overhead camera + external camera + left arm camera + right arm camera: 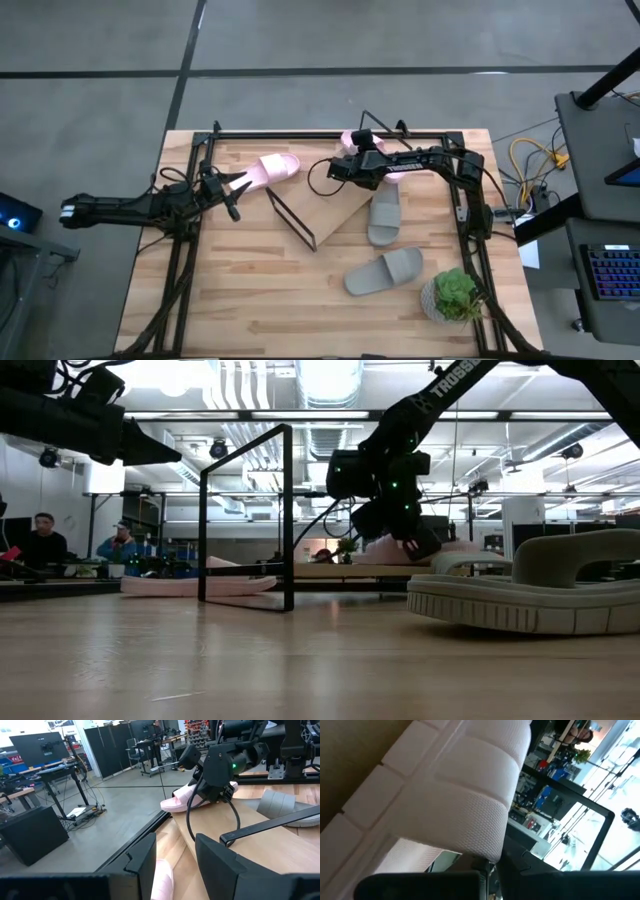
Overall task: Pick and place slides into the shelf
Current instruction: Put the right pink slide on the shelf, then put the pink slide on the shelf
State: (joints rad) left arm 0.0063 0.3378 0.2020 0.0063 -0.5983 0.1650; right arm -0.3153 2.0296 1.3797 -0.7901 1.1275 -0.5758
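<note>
My left gripper [240, 188] hovers open at the end of a pale pink slide [272, 169] that lies flat on the table; in the left wrist view that slide's end [162, 879] shows between the open fingers [172, 862]. My right gripper [350, 168] is shut on the second pink slide [179, 801], over the far end of the slanted wooden shelf [335, 205]. One grey slide [385, 215] lies by the shelf's right edge. Another grey slide [385, 272] rests on the table nearer the front. My right gripper holds the pink slide at its wide top strap [465, 820], and the gripper's own body hides the exact place of contact. It comes from above, slanting toward the table's left. The slide rests on the shelf board [240, 835], about flat, with one end [170, 805] sticking out past the gripper.
The shelf's thin black wire frame [245, 510] stands upright at the board's near-left side. A small potted plant [455, 295] sits at the near right corner. Black rails [330, 132] border the table. People sit in the room beyond [45, 540].
</note>
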